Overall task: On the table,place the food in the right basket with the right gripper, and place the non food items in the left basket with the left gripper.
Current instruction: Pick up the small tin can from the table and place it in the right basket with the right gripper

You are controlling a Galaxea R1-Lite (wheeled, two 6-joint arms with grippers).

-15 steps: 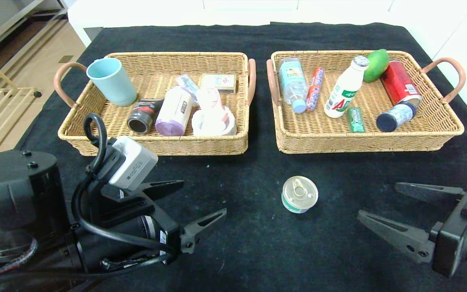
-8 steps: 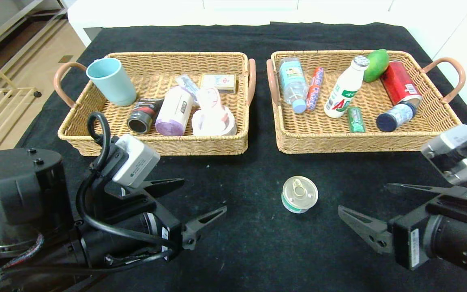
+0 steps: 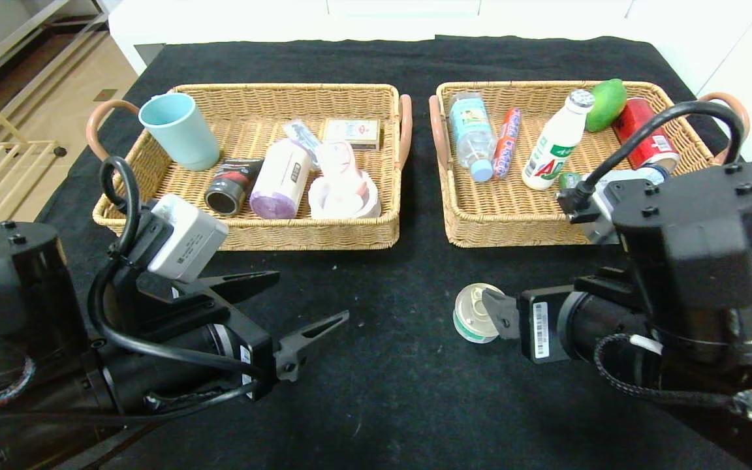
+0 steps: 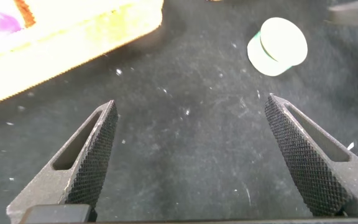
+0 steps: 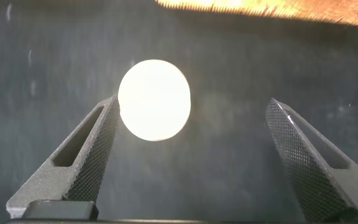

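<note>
Sorting nearly complete: both baskets filled, one tin can (image 3: 478, 313) left on the tabletop (image 3: 402, 391) before the right basket (image 3: 513, 222), right pincer (image 5: 194, 158) spread apart beside it, left pincer (image 3: 284, 313) idle, also apart
</note>
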